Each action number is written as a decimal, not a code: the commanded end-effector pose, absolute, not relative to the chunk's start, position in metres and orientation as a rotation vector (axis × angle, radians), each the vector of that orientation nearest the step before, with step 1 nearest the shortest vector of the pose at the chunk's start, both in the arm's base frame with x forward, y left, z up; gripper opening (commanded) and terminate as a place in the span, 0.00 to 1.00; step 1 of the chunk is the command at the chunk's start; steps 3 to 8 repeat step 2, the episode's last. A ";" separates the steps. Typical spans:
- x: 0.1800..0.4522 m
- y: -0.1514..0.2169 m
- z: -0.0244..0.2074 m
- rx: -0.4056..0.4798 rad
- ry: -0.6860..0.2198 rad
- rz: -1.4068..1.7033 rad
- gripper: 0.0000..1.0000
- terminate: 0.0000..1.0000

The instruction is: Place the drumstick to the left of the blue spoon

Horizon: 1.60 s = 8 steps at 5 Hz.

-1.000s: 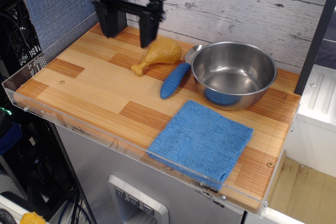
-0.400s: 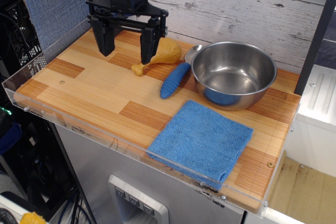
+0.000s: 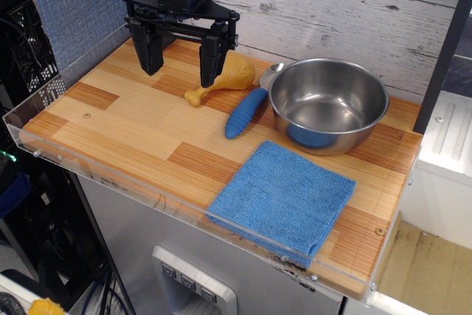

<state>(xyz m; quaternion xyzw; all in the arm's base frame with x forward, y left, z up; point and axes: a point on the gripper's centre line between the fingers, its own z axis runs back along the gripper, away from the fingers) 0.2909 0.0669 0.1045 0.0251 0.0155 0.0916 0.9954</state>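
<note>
Item: gripper (image 3: pixel 182 64). Black, two-fingered, hanging from the top of the frame in the upper left quarter. I read the jaws as spread wide and holding nothing. The right-hand finger (image 3: pixel 211 60) in the picture stands right at the near edge of the drumstick's fat end; whether it touches I cannot tell.

Item: drumstick (image 3: pixel 224 77). Golden-tan toy leg, lying flat on the wooden board (image 3: pixel 125 134), upper centre-left of the frame. Fat end toward the upper right, thin knobbed bone end toward the lower left. Long axis runs diagonally, lower left to upper right. It sits just to the right of the gripper's midpoint, so the gap between the fingers is mostly over bare board left of the drumstick, not over it.

Item: blue spoon (image 3: pixel 248 111). Ribbed blue handle running diagonally, roughly parallel to the drumstick and just below and right of it; its silver bowl end tucks against the steel bowl (image 3: pixel 328 105) at centre right.

Item: blue cloth (image 3: pixel 284 197). Folded, lower centre, well apart from the drumstick.

Judgement: the drumstick already lies on the picture-left side of the spoon, close beside it. If I am to grasp it, I would shift the gripper a little rightward in the frame so the fingers straddle the drumstick across its narrow width, crosswise to that diagonal axis.
</note>
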 end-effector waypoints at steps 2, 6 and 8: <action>0.291 0.067 0.120 0.059 -0.027 0.184 1.00 1.00; 0.291 0.067 0.120 0.059 -0.027 0.184 1.00 1.00; 0.291 0.067 0.120 0.059 -0.027 0.184 1.00 1.00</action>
